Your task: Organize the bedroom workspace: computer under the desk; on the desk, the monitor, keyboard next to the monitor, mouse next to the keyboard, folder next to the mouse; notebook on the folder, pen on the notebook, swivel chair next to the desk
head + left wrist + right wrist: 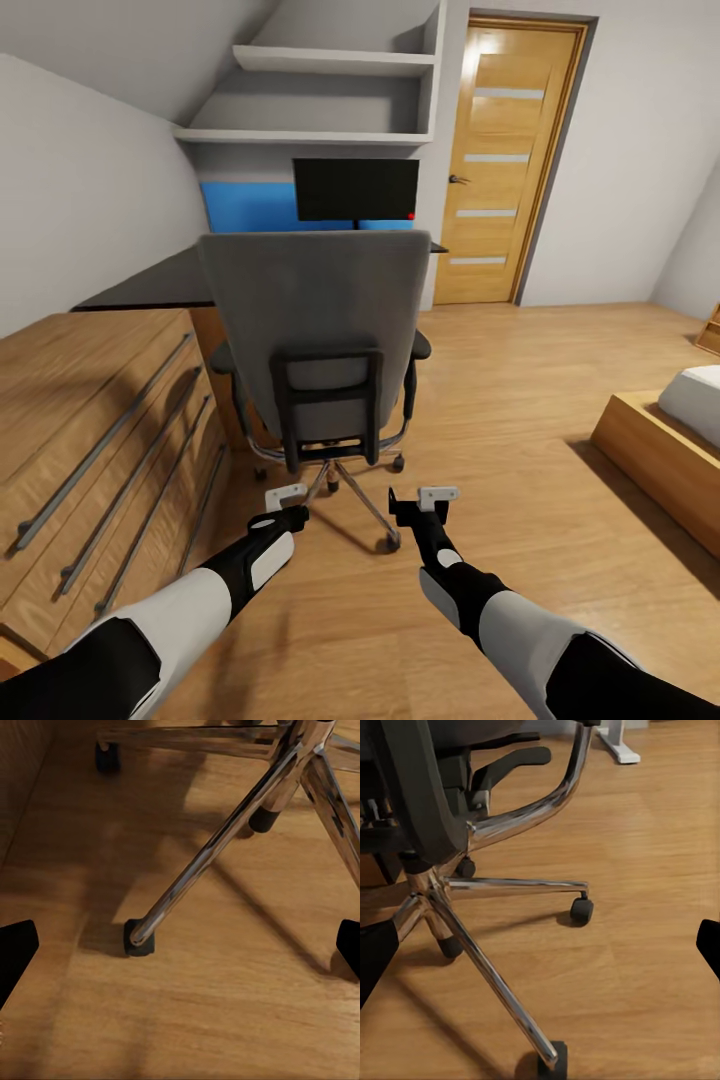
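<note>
The swivel chair stands right in front of me with its tall grey back turned to me, so its seat is hidden and the folder is out of view. Behind it is the black desk, and the monitor stands on that desk. My left gripper and right gripper hang low and open just behind the chair's chrome base. The left wrist view shows a chrome leg and castor between wide-apart fingers. The right wrist view shows the chair's base.
A light wooden chest with long bar handles lines the left side, close to my left arm. A wooden door stands at the back right and a bed at the right. A blue panel shows behind the desk. The desk's white leg stands beyond the chair.
</note>
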Available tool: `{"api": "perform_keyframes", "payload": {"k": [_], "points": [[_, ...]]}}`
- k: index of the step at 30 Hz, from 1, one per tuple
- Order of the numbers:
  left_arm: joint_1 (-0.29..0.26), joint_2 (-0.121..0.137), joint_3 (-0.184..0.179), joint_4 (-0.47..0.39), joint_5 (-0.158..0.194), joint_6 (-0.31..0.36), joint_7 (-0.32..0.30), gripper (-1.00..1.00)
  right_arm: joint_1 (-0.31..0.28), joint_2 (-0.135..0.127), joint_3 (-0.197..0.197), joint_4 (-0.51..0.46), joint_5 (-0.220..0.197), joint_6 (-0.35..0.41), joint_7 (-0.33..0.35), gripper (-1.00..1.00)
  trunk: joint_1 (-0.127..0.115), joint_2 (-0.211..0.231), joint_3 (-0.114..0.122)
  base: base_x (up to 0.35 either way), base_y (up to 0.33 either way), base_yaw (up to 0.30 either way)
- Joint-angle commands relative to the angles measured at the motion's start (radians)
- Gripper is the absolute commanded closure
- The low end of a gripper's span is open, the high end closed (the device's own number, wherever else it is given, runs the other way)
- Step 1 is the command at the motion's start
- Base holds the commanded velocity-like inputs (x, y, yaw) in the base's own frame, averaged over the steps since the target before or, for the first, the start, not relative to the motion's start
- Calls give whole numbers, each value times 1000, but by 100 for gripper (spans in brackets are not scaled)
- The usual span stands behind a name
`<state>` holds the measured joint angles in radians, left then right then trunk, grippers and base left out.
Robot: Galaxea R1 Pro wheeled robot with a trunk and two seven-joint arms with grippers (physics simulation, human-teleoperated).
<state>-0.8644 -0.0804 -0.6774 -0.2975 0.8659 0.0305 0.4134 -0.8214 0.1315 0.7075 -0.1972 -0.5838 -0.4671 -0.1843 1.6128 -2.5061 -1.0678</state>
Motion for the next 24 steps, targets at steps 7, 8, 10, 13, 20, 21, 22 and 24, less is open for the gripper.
{"api": "perform_keyframes", "payload": {"k": [7,8,10,13,20,21,22,24], "points": [[-1,1,-8,-2,5,3,8,-100,-1,1,9,1,-6,-1,-11,-100,0,0,-1,-1,0,235],[-1,1,-8,-2,5,3,8,-100,-1,2,9,1,-6,-1,-13,-100,0,0,-1,0,0,268],[-1,1,-8,-2,5,3,8,-100,-1,2,9,1,-6,-1,-15,-100,0,0,-1,0,0,271],[-1,1,-8,-2,5,4,8,-100,-1,1,9,0,-7,-2,-17,-100,0,0,-1,0,0,255],[-1,2,-8,-2,5,5,7,-100,-1,-1,7,1,-4,-5,-17,-100,0,0,-1,0,0,100],[-1,2,-7,-2,5,5,7,-100,-1,-2,6,1,-4,-6,-17,-100,0,0,-1,0,0,23],[-1,2,-7,-2,5,5,7,-100,-1,-3,6,1,-4,-6,-17,-100,0,0,-1,0,0,19],[-1,8,-6,-2,6,7,6,-100,-1,-4,5,1,-3,-7,-17,-100,0,0,-1,0,0,10]]}}
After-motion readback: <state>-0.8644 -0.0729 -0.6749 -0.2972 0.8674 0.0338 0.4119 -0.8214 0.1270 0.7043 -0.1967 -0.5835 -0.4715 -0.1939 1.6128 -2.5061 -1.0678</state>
